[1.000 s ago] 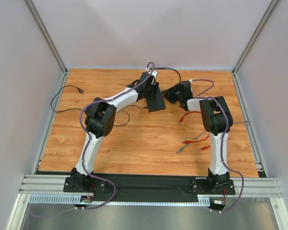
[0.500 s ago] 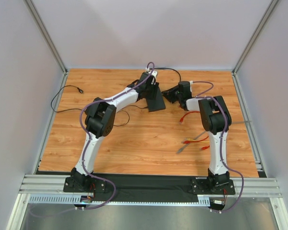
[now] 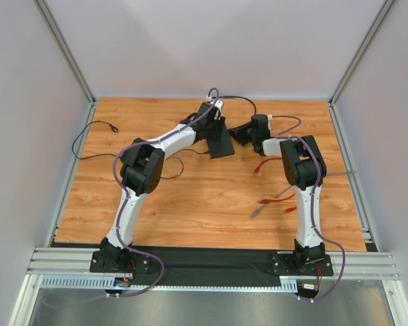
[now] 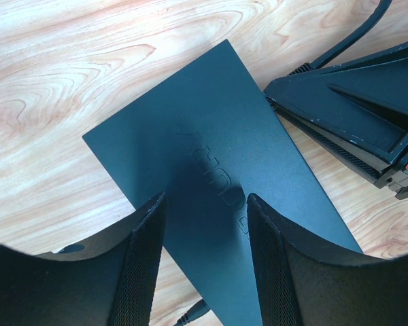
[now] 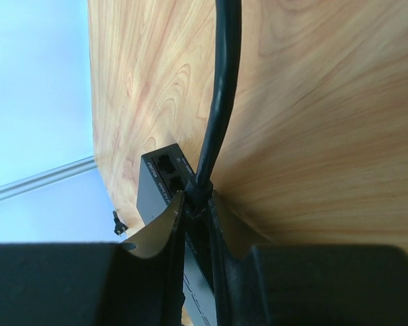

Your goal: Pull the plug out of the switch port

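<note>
The switch [image 3: 221,146] is a flat matte-black box on the wooden table, filling the middle of the left wrist view [image 4: 211,156]. My left gripper [image 4: 205,200] stands open, its fingers [image 4: 146,265] spread just above the switch's top face. Whether they touch it I cannot tell. In the right wrist view the switch [image 5: 153,193] shows two empty sockets beside the plug [image 5: 198,190] of a black cable [image 5: 224,81]. My right gripper [image 5: 197,200] is shut on that plug at the socket side. From above, the right gripper [image 3: 239,134] sits at the switch's right end.
Red, yellow and grey cables [image 3: 275,198] lie loose near the right arm, with another red one [image 3: 262,165] closer to the switch. A thin black cord [image 3: 95,136] trails along the left side. Grey walls and aluminium posts [image 3: 68,54] enclose the table.
The right gripper has edged slightly left and away, closer to the switch. The left arm and the switch have stayed put.
</note>
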You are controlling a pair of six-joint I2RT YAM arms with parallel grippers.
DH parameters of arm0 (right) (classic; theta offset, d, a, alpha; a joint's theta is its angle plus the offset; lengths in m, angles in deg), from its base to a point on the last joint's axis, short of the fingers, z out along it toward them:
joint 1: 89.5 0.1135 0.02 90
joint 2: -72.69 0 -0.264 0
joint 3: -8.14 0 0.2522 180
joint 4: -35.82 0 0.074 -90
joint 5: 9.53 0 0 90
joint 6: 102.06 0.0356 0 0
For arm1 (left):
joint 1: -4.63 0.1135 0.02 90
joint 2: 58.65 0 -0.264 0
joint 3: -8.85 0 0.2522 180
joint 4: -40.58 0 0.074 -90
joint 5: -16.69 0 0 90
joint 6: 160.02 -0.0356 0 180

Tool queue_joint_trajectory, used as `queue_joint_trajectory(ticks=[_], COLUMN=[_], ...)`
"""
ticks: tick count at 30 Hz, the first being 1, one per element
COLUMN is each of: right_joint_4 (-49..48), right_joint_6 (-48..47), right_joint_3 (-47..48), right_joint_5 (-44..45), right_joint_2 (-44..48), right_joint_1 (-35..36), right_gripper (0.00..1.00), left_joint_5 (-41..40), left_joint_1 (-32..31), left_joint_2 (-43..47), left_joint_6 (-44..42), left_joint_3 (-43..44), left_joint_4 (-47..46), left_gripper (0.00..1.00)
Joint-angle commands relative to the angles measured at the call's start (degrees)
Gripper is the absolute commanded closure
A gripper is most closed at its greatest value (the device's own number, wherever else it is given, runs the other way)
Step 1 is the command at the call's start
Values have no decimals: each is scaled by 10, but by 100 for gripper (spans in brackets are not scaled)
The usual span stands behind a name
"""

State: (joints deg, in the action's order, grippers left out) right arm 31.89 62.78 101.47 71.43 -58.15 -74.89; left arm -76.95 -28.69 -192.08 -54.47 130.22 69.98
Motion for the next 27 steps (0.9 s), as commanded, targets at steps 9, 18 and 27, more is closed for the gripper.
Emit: queue_joint_trajectory(ticks=[9, 18, 27], right_joint_4=[34, 15, 12], right_joint_6=[-5, 14, 5], right_joint_3=[-21, -33, -33], right_joint_5=[80, 89, 89], right_joint_2=[7, 9, 11], right_joint_1=[-2, -4, -2], right_gripper=[100, 100, 100], left_joint_5=[-5, -39, -97], left_joint_1=[1, -1, -16], left_joint_2=[-23, -60, -71], left_joint_6=[5, 3, -17], left_joint_3=[49, 121, 152], left_joint_4=[31, 108, 149], left_gripper=[42, 43, 42])
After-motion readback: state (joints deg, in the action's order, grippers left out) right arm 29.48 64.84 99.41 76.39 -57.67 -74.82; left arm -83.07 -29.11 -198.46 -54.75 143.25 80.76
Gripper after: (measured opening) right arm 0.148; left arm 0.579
